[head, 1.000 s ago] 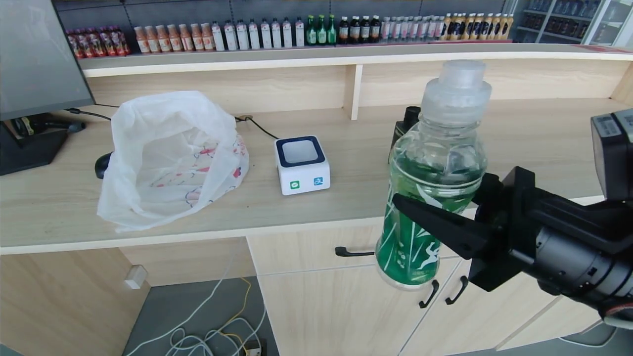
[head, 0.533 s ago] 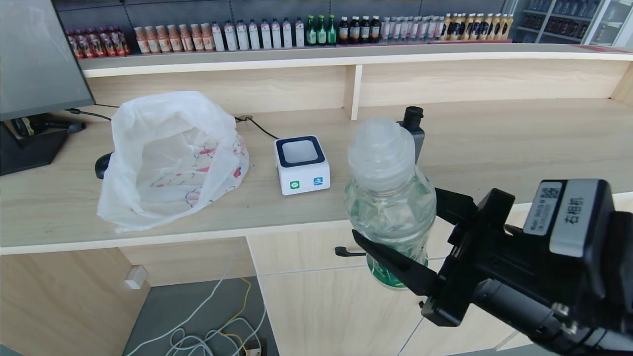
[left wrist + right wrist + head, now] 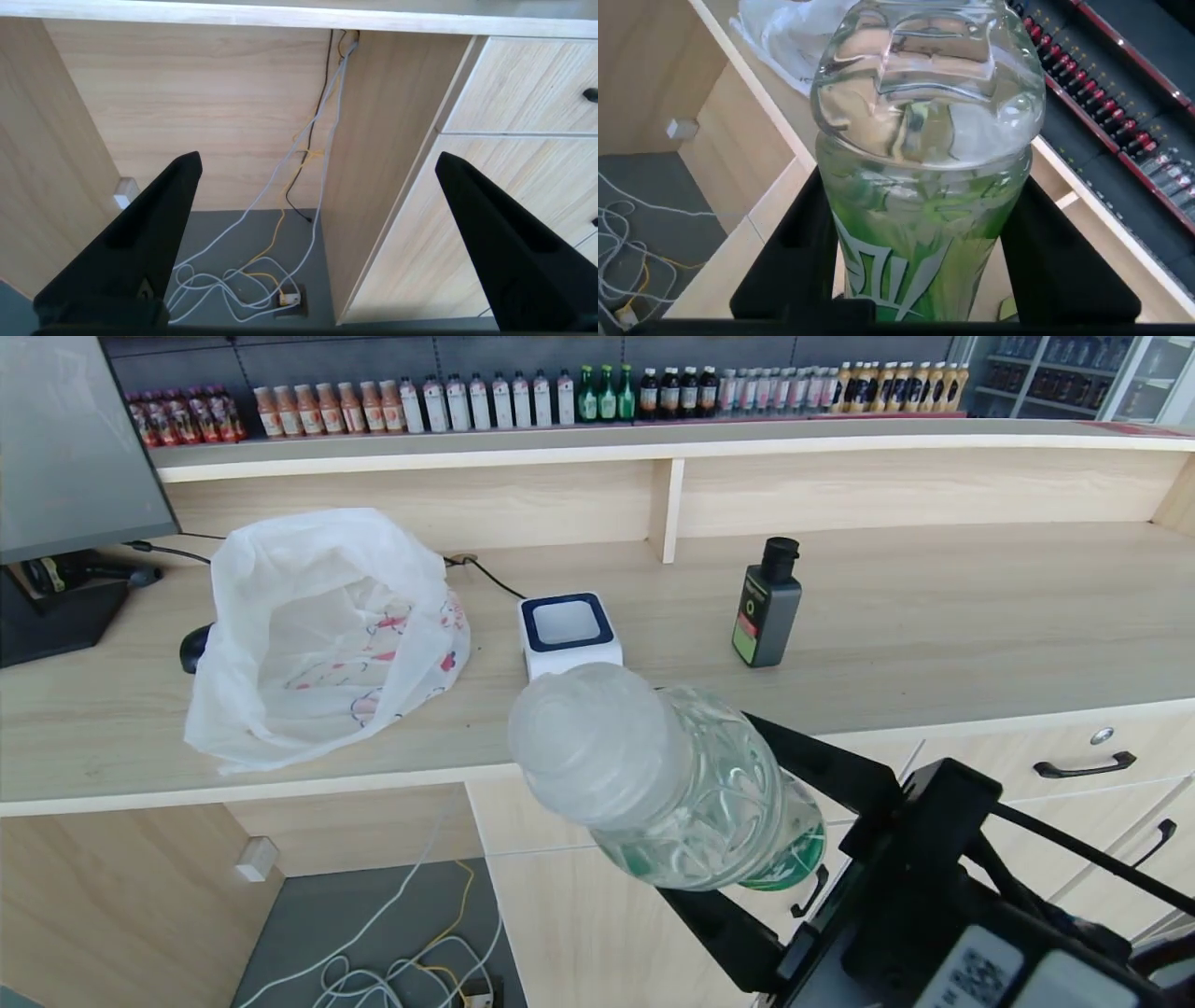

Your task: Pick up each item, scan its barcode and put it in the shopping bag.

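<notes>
Nearest, low in front of the cabinet, the left gripper (image 3: 318,163) hangs with its fingers spread wide and nothing between them, above loose cables (image 3: 245,280) on the floor. The right gripper (image 3: 719,812) sits on the near side of the counter (image 3: 934,644), its fingers pinching the green-labelled water bottle (image 3: 681,784) around the lower body.

A second ago this bottle stood upright, well to the right, hiding the dark bottle (image 3: 767,605). Since then the arm has swung it left and down and tipped it over, so its clear cap (image 3: 579,737) now leans toward the near left. The bottle's cap is now just in front of the scanner (image 3: 569,633), overlapping its near face in the head view.

This reads as the scanning step: the label is being turned toward the scanner's window, though the barcode itself is not visible, so I cannot tell whether it faces the right way.

Left of the scanner, the shopping bag (image 3: 317,635) lies open on the counter, its mouth facing near. The dark bottle stands untouched farther right, waiting its turn. Far behind, rows of drinks (image 3: 560,397) line a shelf.
</notes>
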`<state>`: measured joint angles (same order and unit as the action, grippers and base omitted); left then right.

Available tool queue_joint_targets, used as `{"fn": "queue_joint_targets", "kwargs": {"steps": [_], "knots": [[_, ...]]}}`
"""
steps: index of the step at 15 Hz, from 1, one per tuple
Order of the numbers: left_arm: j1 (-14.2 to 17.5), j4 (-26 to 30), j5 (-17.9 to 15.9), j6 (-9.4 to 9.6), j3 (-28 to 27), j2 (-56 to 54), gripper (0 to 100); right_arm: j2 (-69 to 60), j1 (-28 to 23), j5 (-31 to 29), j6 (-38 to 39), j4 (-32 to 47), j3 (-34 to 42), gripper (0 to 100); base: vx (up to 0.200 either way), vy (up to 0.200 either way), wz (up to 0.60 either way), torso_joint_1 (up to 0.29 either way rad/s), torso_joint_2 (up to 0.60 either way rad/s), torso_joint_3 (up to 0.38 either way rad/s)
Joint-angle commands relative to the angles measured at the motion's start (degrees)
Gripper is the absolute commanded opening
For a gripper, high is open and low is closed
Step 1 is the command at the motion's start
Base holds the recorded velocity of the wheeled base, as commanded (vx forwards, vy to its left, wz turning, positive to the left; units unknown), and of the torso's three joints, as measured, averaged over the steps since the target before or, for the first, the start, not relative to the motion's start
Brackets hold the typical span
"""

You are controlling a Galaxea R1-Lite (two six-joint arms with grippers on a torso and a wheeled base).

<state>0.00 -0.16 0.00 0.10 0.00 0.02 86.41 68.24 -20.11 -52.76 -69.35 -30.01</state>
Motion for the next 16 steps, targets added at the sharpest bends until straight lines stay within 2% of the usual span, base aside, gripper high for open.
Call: {"fn": "queue_joint_targets", "kwargs": {"steps": [1,9,14,15,16], "knots": [[0.0,0.0,0.0,-0.01,0.0,0.0,100,0.6,0.5,-0.1,-2.2,-0.1,0.8,0,0.000,0.000,0.00,0.000,0.00,0.000],[0.0,0.0,0.0,-0.01,0.0,0.0,100,2.2,0.5,-2.5,-11.6,-0.9,1.7,0,0.000,0.000,0.00,0.000,0.00,0.000],[0.0,0.0,0.0,-0.01,0.0,0.0,100,7.2,0.6,-3.0,-17.5,-11.6,5.8,0,0.000,0.000,0.00,0.000,0.00,0.000],[0.0,0.0,0.0,-0.01,0.0,0.0,100,9.6,0.6,-3.0,-21.2,-19.2,7.3,0,0.000,0.000,0.00,0.000,0.00,0.000],[0.0,0.0,0.0,-0.01,0.0,0.0,100,10.6,0.6,-3.0,-21.4,-20.6,7.8,0,0.000,0.000,0.00,0.000,0.00,0.000]]}}
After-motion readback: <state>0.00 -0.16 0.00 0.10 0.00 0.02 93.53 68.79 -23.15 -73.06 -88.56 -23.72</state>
